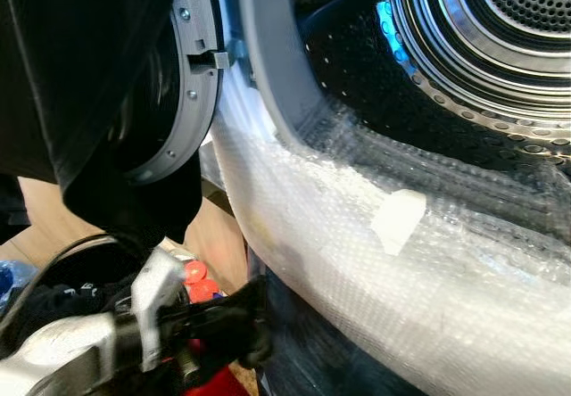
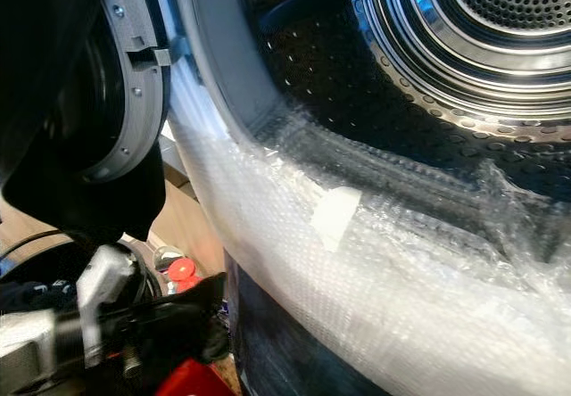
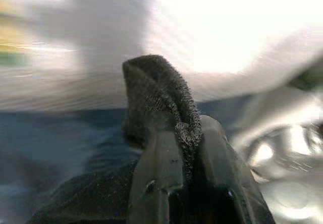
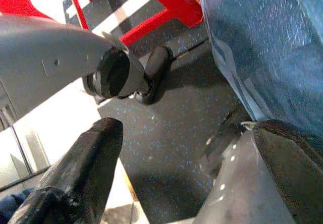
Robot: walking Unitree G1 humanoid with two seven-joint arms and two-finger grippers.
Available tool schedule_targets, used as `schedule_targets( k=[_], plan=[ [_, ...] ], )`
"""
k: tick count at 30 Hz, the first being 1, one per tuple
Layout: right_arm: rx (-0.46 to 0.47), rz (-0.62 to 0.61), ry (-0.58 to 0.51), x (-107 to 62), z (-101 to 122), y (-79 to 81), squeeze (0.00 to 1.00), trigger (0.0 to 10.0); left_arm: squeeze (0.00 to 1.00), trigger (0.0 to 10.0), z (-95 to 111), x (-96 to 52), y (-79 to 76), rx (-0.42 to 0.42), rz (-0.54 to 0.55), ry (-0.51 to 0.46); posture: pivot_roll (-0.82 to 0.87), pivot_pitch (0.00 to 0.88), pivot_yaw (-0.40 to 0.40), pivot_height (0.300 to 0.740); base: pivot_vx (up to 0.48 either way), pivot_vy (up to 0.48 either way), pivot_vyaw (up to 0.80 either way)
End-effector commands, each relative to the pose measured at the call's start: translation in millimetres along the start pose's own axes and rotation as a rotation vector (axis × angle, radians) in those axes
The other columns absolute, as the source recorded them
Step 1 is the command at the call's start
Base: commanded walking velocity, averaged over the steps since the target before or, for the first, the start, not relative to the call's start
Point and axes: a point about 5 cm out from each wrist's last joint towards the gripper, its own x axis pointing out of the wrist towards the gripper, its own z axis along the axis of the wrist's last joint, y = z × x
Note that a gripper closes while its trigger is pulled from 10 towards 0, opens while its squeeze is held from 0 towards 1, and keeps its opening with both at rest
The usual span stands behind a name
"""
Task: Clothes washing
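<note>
The washing machine's drum (image 1: 500,48) stands open at the upper right, its steel wall full of holes. Bubble wrap (image 1: 357,253) covers the machine's front below the opening. My left gripper (image 1: 250,325) is low at the left, beside the machine's dark front panel. In the left wrist view its fingers (image 3: 156,173) are shut on a fold of black fuzzy cloth (image 3: 156,88). A large black garment (image 1: 80,84) hangs close to the camera at the upper left. My right gripper (image 4: 186,168) hangs open over the dark floor, holding nothing.
The round grey door (image 1: 192,84) is swung open to the left, partly behind the black garment. Red caps (image 1: 198,280) and a red item (image 2: 192,383) lie low by my left arm. A red frame (image 4: 166,2) stands on the speckled floor (image 4: 171,128).
</note>
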Motion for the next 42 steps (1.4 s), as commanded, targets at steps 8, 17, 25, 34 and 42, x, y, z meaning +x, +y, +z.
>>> schedule_targets(
  k=[8, 17, 25, 34, 42],
  plan=[
    [0.002, -0.011, -0.007, -2.1, -3.8, -5.1, 0.00, 10.0, 0.00, 0.0, -55.3, 12.9, 16.8, -0.049, 0.015, 0.230, 0.09, 0.016, 0.048, 0.740, 0.000, 0.000, 0.00],
    [-0.115, 0.087, -0.083, -15.9, 8.4, -25.9, 0.00, 10.0, 0.00, 0.0, -80.7, 13.2, 29.1, -0.043, 0.082, 0.294, 0.06, 0.024, 0.037, 0.740, 0.000, 0.000, 0.00],
    [-0.184, 0.332, -0.135, -34.7, 8.2, -37.1, 0.12, 10.0, 0.00, 0.0, -89.7, 28.7, 23.1, -0.039, 0.016, 0.305, 0.04, 0.028, 0.020, 0.740, 0.000, 0.000, 0.00],
    [-0.195, 0.512, -0.229, -46.5, 12.5, -32.8, 1.00, 10.0, 0.00, 0.0, -90.5, 39.2, 22.4, -0.026, 0.001, 0.297, 0.03, 0.031, 0.016, 0.740, 0.000, 0.000, 0.00],
    [-0.218, 0.508, -0.314, -46.9, 34.9, -23.7, 1.00, 10.0, 0.00, 0.0, -84.4, 72.5, 16.4, -0.007, -0.080, 0.265, 0.00, 0.028, 0.010, 0.740, 0.000, 0.000, 0.00]
  ],
)
